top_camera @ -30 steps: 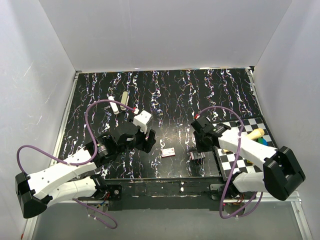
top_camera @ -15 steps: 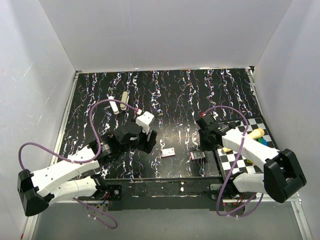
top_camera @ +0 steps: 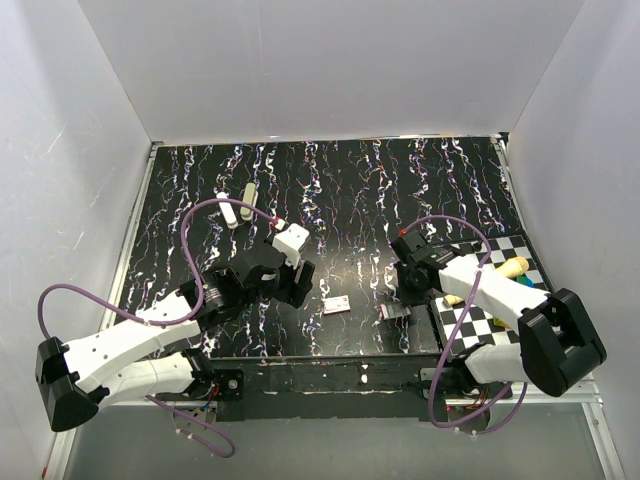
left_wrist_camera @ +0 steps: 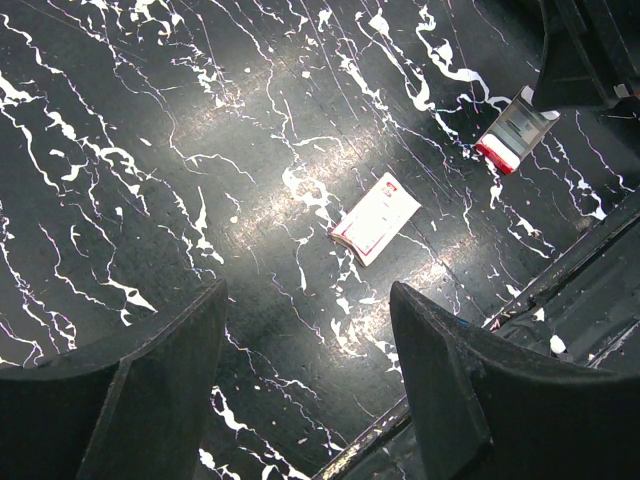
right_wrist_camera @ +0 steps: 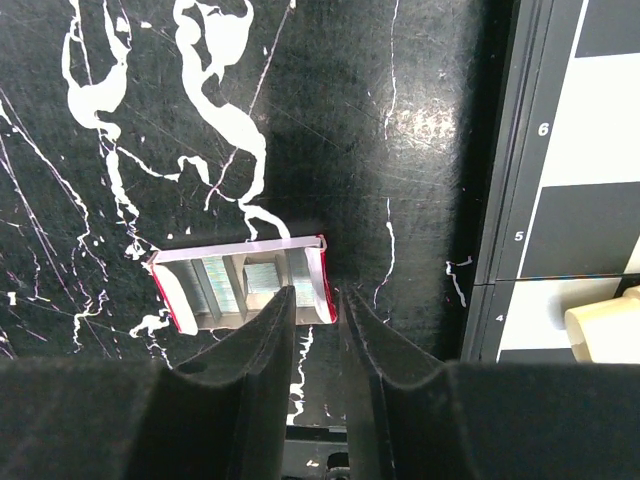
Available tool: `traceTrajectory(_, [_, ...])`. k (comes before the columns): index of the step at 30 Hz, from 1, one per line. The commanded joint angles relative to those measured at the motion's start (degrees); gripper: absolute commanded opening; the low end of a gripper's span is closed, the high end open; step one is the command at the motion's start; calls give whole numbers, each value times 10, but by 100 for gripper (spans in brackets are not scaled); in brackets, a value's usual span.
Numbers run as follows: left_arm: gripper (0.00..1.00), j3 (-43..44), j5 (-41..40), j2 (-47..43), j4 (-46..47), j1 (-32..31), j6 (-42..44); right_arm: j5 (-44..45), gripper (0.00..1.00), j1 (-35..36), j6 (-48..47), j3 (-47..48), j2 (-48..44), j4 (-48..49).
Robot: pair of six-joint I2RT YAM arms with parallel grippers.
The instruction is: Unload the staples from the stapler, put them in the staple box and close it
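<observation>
Overhead, the stapler lies near the front edge of the table, under the right gripper. From the left wrist, the left gripper hangs wide open and empty. From the right wrist, the jaws are narrowed to a slit astride the stapler's end wall, and I cannot tell if they grip it; so thin a pinch could tip it over.

The tabletop looks glossy; the stapler shows shiny metal, red plastic.

Fingers of the right gripper hide part of the staple tray — pinching its wall or merely touching, unclear. 1 beige object on the checkered board runs off the right-wrist view's edge.
</observation>
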Motion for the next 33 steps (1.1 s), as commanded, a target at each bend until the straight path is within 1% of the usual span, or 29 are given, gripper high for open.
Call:
traceTrajectory(1, [65, 12, 2, -6, -2, 3, 3, -3, 31, -5, -3, 2, 6, 11])
traceTrajectory(17, [65, 10, 5, -15, -3, 3, 2, -15, 28, -10, 0, 10, 43, 19])
traceTrajectory(31, [65, 9, 6, -15, -3, 3, -1, -16, 26, -11, 4, 5, 42, 22])
traceTrajectory(32, [65, 9, 6, -15, -3, 3, 0, -18, 25, -11, 4, 5, 42, 22])
traceTrajectory(33, [65, 9, 6, -15, -4, 3, -1, -19, 23, -11, 4, 5, 44, 23])
